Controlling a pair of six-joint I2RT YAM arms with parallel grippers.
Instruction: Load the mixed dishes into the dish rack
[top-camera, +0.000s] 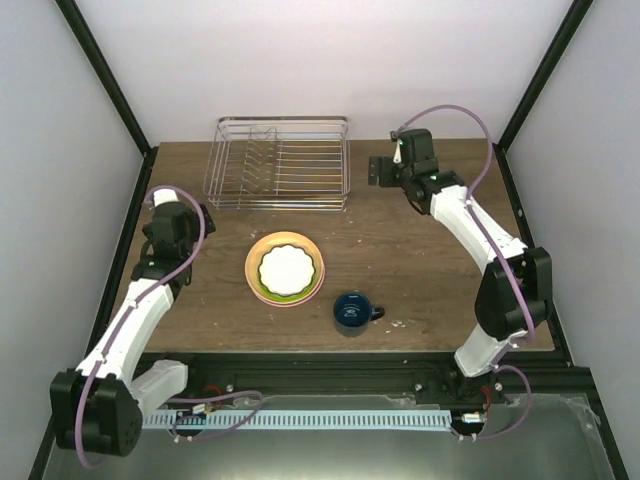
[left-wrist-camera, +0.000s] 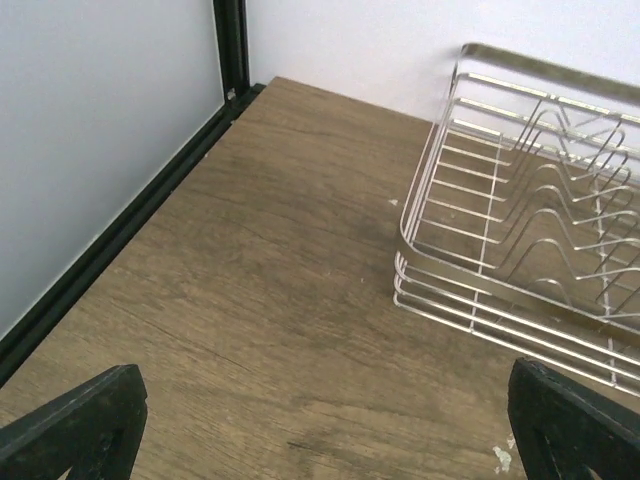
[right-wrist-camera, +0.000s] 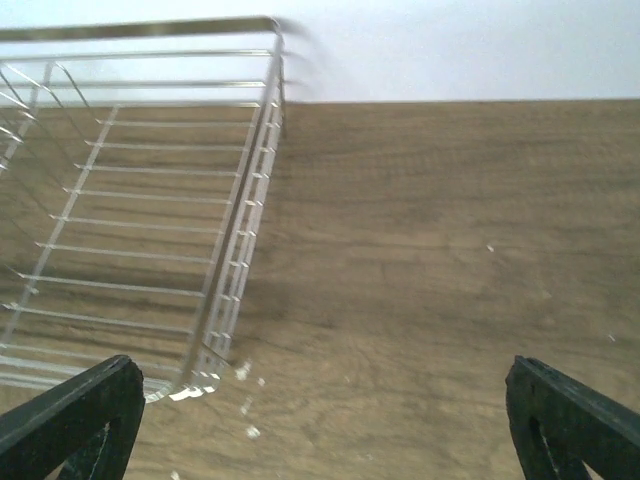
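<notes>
Wooden table under both arms. The dish rack sits at the far side, tines upright, nothing loaded in it. The left gripper is spread wide and holds nothing. The rack's near corner is just ahead of it and to its right, not touching. The right gripper is also fully released and empty. The rack's end wall runs ahead on its left, close to its left fingertip, with bare wood in front of the rest. Back toward the bases, between the two grippers and well apart from both, lies the stack of plates: pink-red at the bottom, orange-yellow above it, a green rim showing, and the white scalloped plate on top. The dark blue mug stands upright just beside the stack, on the right gripper's side, nearer the bases, its handle pointing away from the plates.
</notes>
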